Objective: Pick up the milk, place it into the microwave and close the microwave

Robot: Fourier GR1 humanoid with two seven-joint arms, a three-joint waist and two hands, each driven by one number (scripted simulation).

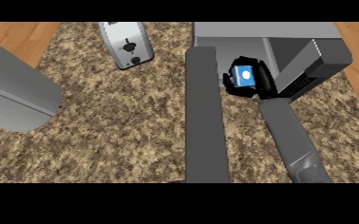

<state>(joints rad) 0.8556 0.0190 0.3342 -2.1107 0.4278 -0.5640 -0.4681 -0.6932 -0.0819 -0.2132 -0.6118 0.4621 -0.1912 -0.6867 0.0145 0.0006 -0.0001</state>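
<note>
The right hand (254, 78) curls around the blue milk (244, 74) just before the microwave (266, 34). The open microwave door (313, 69) stands at its left and a toaster (126, 43) lies well left. The left hand is hidden.

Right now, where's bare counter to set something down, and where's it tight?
Free: the wide counter stretch between the toaster, the grey object at the view's left and the open microwave door. Crowded: in front of the microwave, where the right hand holds the milk beside the open door.
</note>
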